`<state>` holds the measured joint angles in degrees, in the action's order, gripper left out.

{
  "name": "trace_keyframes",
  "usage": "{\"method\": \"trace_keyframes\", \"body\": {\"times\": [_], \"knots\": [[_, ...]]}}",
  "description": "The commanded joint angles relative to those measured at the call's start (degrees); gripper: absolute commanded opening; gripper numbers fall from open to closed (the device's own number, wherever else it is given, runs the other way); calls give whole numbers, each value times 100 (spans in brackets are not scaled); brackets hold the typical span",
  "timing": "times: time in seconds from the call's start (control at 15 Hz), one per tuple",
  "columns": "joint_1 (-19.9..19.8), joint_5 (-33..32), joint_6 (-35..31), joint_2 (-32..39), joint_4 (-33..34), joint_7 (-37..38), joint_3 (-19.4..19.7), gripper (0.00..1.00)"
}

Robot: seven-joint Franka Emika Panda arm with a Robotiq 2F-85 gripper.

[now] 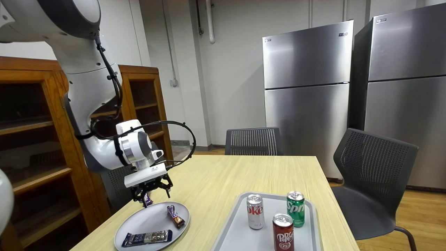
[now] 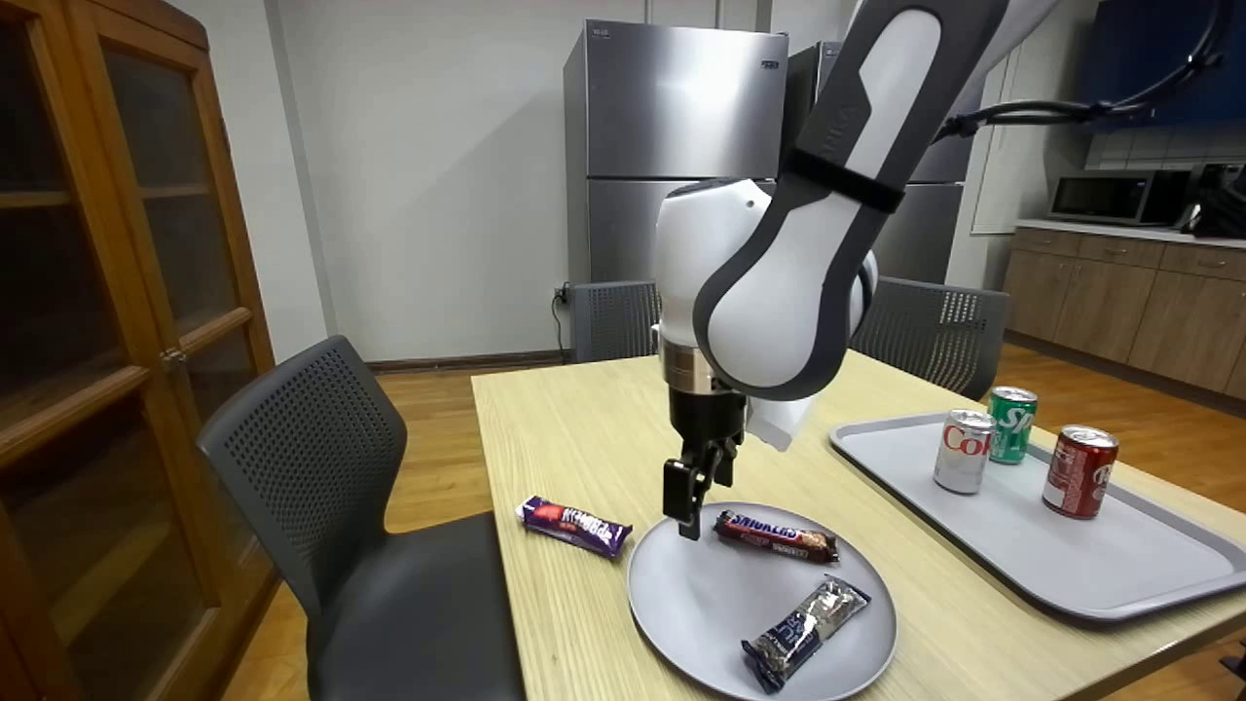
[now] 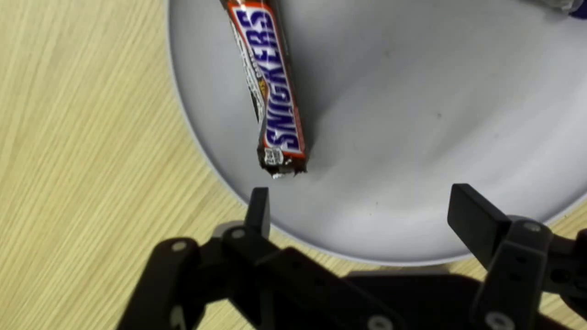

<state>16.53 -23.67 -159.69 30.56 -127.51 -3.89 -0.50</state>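
Note:
My gripper (image 1: 156, 200) is open and empty, pointing down above the edge of a round grey plate (image 2: 696, 608). Its fingers (image 3: 361, 201) are spread wide over the plate's rim in the wrist view. A Snickers bar (image 3: 274, 87) lies on the plate nearest the fingers, just beyond the left fingertip and apart from it. It also shows in both exterior views (image 1: 176, 217) (image 2: 776, 537). A dark-and-silver nut bar (image 2: 806, 631) lies on the plate too; only its end shows in the wrist view's top right corner. A purple-wrapped bar (image 2: 574, 528) lies on the table beside the plate.
A grey tray (image 2: 1149, 560) on the wooden table (image 1: 223, 181) holds a Diet Coke can (image 1: 255, 212), a Sprite can (image 1: 295, 210) and a Dr Pepper can (image 1: 283, 233). Dark chairs (image 2: 321, 487) stand around the table. A wooden glass-door cabinet (image 2: 146, 389) and fridges (image 1: 306, 97) stand behind.

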Motion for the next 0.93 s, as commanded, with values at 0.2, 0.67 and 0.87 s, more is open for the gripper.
{"method": "trace_keyframes", "body": {"times": [0.2, 0.67, 0.87], "knots": [[31, -127, -106, -172, -403, 179, 334, 100], [35, -79, -50, 18, -302, 219, 432, 100], [14, -45, -56, 116, -280, 210, 413, 100]]}}
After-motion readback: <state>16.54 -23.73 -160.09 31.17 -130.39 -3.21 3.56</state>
